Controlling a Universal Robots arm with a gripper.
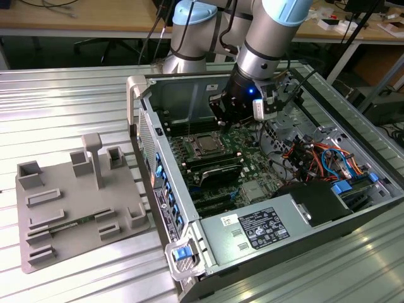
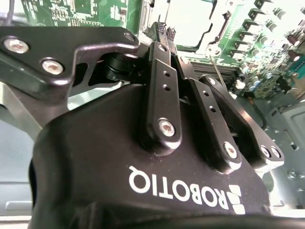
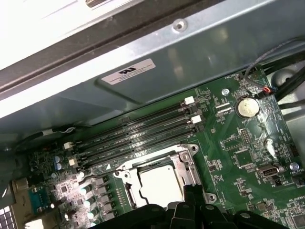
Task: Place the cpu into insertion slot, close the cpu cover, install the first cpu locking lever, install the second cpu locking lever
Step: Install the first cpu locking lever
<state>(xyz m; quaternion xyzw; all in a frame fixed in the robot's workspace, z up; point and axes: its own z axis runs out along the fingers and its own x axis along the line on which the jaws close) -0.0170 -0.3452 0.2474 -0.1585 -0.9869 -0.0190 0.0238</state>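
One cpu lies seated in insertion slot, cpu cover looks down over it. It's just nearer and toward the exterior view's left of gripper; open or closed, cannot tell.

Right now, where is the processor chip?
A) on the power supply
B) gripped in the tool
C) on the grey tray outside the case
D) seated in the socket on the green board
D: in the first wrist view the silvery chip lies flat in the socket on the green board.
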